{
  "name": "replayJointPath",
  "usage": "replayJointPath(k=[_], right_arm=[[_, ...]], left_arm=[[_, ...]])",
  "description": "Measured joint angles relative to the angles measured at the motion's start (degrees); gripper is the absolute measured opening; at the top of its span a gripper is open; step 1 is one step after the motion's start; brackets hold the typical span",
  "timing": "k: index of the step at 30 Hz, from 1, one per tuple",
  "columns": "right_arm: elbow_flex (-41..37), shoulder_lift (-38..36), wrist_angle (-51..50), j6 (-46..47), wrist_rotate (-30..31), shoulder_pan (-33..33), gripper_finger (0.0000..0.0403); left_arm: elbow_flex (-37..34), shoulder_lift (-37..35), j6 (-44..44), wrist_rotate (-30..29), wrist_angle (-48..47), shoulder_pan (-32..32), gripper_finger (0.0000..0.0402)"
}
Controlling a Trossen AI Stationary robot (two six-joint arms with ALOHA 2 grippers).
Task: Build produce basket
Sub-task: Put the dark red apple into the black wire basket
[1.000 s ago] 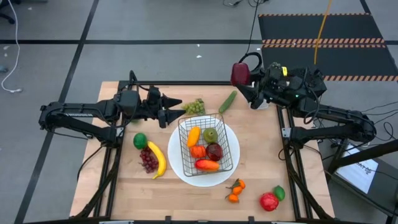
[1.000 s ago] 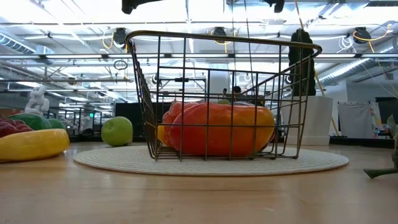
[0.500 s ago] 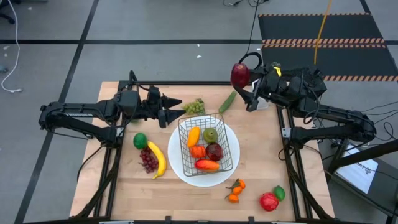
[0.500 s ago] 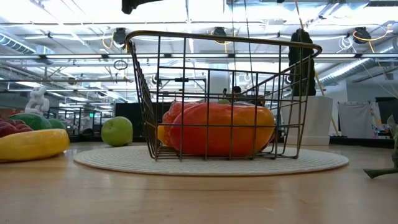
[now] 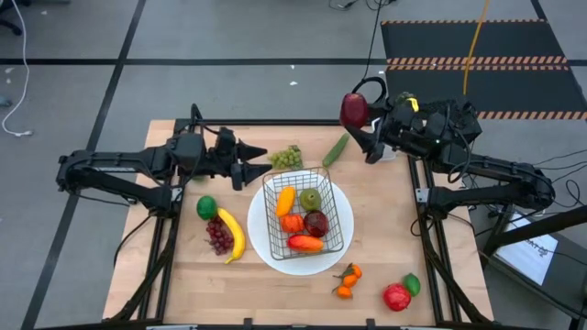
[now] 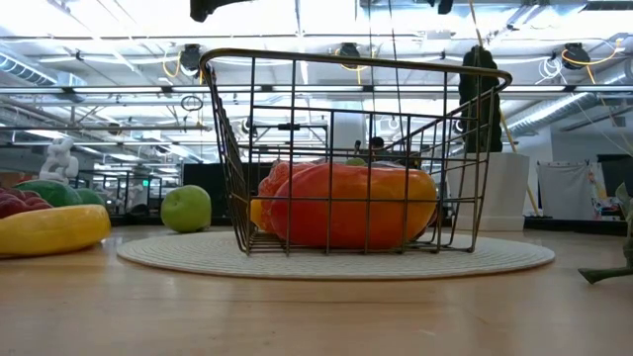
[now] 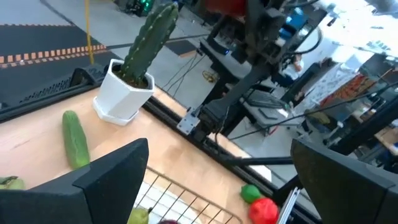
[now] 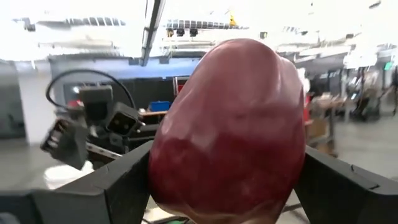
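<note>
The basket (image 5: 307,213) stands upright on a round white plate (image 5: 341,252) just right of the table's (image 5: 385,238) centre. Inside it lie an orange pepper (image 5: 285,200), a green pear (image 5: 311,198), a dark red apple (image 5: 316,223), a small orange fruit (image 5: 292,223) and a red-orange pepper (image 5: 304,243); the low view shows the red-orange pepper (image 6: 346,206) pressed against the near mesh of the basket (image 6: 356,148). The right gripper (image 5: 359,128) is raised over the table's far right corner, at about 1 o'clock from the basket, its fingers clamped on a dark red apple (image 5: 354,109); the right wrist view shows that apple (image 8: 230,130) filling the space between the two fingers. The left gripper (image 5: 261,163) hovers at about 10 o'clock from the basket, just beside its far left corner, fingers spread wide and holding nothing. Green grapes (image 5: 288,158) lie just beyond its tips, and a cucumber (image 5: 336,149) lies at 1 o'clock from the basket. At 9 o'clock sit a lime (image 5: 206,207), purple grapes (image 5: 218,236) and a banana (image 5: 233,236), the banana touching the grapes. At 5 o'clock lie tangerines (image 5: 347,280), and farther right a tomato (image 5: 396,296) touching a second lime (image 5: 412,284). The left wrist view shows a potted cactus (image 7: 134,68) near the cucumber (image 7: 75,138).
</note>
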Motion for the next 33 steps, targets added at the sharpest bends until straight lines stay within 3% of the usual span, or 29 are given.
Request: replayJointPath(k=[6,13,23,33], right_arm=[[0.0,0.0,-0.1,12.8,-0.4,0.0,0.0325],[0.0,0.0,-0.1,21.3,-10.9,0.6,0.0325],[0.0,2.6,-4.3,26.3,-5.7,8.0,0.0325],[7.3,16.0,-10.0,28.7,-5.8,14.8,0.0325]], left_arm=[[0.0,-0.9,-0.9,0.0,-0.7,0.0,0.0392],[0.0,-0.9,-3.1,0.0,-0.8,-0.3,0.0392],[0.0,-0.9,-1.9,0.1,-0.8,-0.9,0.0392],[0.0,-0.9,-1.9,0.1,-0.9,-0.9,0.0392]])
